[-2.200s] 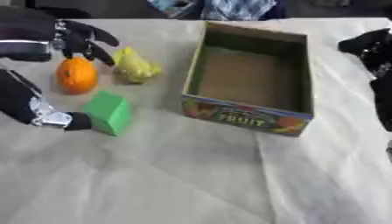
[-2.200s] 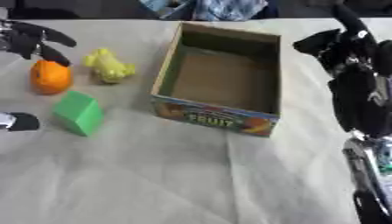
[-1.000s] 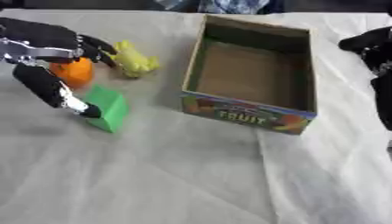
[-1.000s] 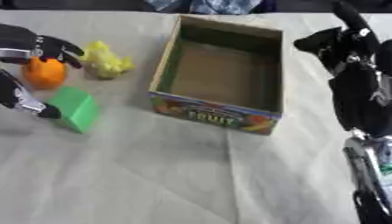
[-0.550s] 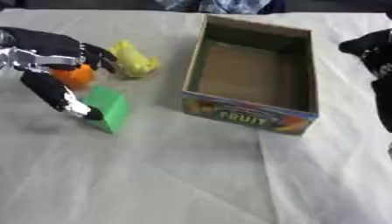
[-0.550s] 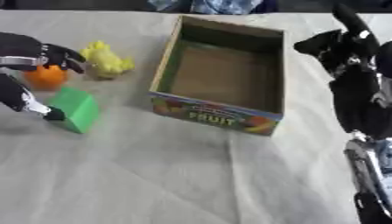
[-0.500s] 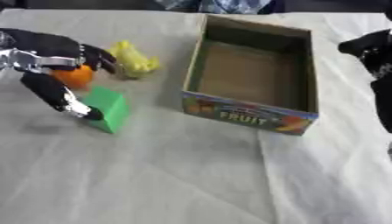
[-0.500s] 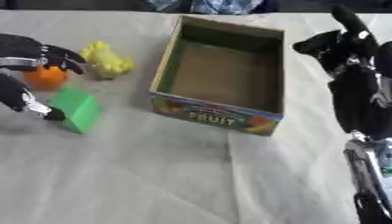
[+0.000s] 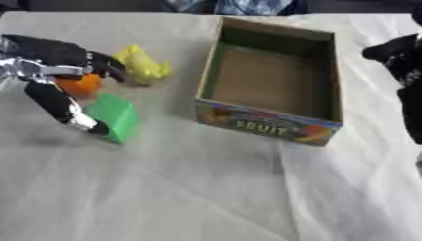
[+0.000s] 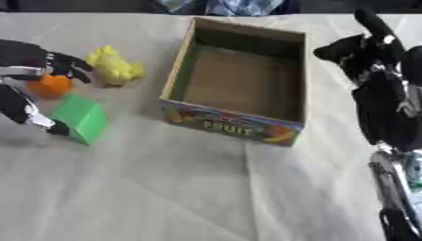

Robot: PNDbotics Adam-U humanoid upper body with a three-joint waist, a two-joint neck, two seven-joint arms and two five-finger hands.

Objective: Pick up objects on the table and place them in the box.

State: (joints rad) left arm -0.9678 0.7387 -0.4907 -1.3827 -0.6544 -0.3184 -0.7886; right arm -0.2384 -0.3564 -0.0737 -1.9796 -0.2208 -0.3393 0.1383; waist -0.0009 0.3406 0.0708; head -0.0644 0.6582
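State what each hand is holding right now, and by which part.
The left hand is spread open by the green block, partly hiding the orange; whether it grips cannot be told. The right hand holds nothing.

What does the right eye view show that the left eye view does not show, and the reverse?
Only the right eye view shows the right hand with the long black arm below it, running down to silver parts at the lower right corner. Only the left eye view shows more of the left hand. Both show the open fruit box with nothing inside, the orange fruit partly behind the left hand, the yellow object and the green block.
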